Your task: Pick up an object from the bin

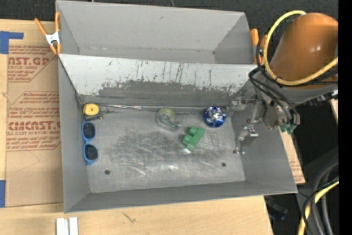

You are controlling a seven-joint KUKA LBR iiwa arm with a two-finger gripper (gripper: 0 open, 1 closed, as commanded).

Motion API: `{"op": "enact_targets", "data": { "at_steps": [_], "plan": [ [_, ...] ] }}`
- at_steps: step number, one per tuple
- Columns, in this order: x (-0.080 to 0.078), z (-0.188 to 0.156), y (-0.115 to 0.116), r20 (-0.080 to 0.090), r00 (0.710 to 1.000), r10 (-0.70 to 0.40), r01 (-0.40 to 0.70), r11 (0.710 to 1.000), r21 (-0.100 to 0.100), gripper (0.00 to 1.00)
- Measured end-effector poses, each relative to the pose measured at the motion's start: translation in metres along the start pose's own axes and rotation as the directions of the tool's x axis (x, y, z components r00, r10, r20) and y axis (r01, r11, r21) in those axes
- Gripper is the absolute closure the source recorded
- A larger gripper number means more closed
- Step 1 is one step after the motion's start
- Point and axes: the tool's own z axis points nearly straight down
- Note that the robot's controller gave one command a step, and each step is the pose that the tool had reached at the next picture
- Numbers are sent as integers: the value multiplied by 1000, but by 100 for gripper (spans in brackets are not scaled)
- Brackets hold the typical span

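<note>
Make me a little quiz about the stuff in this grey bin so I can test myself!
1. True or false: the blue sunglasses lie by the bin's left wall.
2. Which lies farthest from the gripper? A) green block B) blue speckled ball C) yellow round thing
3. Fill in: the green block lies nearer the ____ speckled ball than the sunglasses.
Key: 1 true; 2 C; 3 blue.

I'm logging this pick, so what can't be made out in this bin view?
- Camera view: the clear rounded thing, too see-through to name.
- Camera view: the yellow round thing at far left, too small to identify.
- Camera view: the gripper, partly masked by black cables.
</note>
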Motion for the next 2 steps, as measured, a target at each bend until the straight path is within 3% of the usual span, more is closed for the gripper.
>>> {"op": "enact_targets", "data": {
  "at_steps": [1, 2],
  "plan": [
    [-28, 152, 66, -8, 997, -73, 73, 997, -3, 0],
    [-54, 175, 30, 4, 1000, 28, -28, 1000, -5, 0]
  ]
}}
